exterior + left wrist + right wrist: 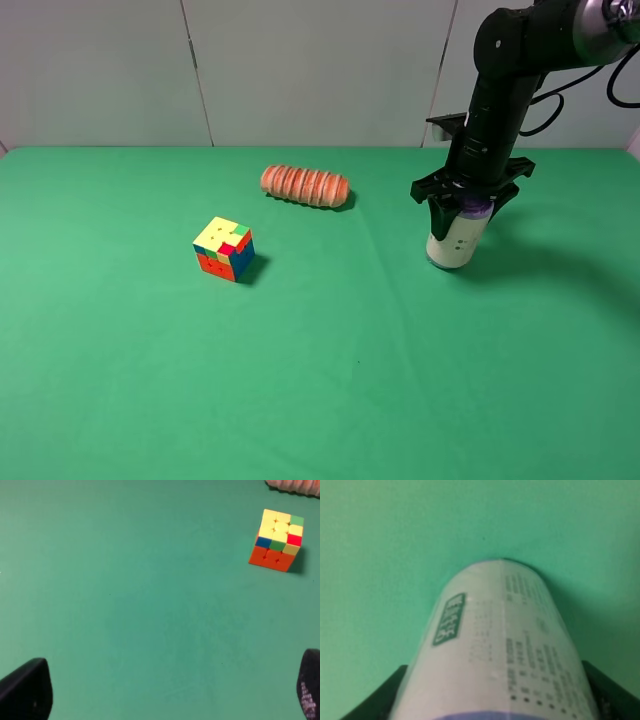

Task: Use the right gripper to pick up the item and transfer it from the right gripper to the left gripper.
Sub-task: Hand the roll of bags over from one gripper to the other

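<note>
The item, a cream-white can with a purple top and dark print, stands on the green table at the right. My right gripper reaches down over it, with its black fingers on either side of the can's top. In the right wrist view the can fills the space between the two fingers, which press against its sides. My left gripper is open and empty, with only its fingertips showing over bare cloth. It is out of the exterior high view.
A multicoloured puzzle cube sits left of centre and also shows in the left wrist view. An orange ribbed roll lies behind the centre. The green table ends at a white wall behind.
</note>
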`<move>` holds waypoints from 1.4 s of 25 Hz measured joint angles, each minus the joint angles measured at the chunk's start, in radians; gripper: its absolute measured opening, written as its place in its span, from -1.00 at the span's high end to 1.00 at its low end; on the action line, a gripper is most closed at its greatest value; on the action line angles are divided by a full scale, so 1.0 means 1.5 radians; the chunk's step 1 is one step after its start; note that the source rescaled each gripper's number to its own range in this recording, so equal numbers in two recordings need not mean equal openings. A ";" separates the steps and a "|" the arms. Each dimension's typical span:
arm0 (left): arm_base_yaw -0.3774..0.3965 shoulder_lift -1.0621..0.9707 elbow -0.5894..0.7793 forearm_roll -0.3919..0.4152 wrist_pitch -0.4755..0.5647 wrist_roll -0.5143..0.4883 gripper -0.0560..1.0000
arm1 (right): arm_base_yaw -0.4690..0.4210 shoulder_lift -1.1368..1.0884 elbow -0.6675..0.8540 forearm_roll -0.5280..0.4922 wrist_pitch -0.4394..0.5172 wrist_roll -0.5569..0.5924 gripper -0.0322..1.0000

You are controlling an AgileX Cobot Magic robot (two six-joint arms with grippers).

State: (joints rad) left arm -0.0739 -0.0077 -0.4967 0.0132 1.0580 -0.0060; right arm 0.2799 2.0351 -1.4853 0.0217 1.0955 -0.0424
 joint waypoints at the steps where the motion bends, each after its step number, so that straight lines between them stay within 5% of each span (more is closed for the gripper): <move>1: 0.000 0.000 0.000 0.000 0.000 0.000 -0.87 | 0.000 0.000 0.000 0.000 0.002 0.000 0.93; 19: 0.000 0.000 0.000 0.000 0.000 0.000 -0.87 | 0.013 -0.140 0.000 0.040 0.050 0.002 0.93; 35: 0.000 0.000 0.000 0.000 0.000 0.000 -0.87 | 0.223 -0.221 0.000 0.040 0.079 -0.019 0.93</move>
State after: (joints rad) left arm -0.0739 -0.0077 -0.4967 0.0132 1.0580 -0.0060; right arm 0.6145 1.7038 -1.4853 0.0820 1.2144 -0.0713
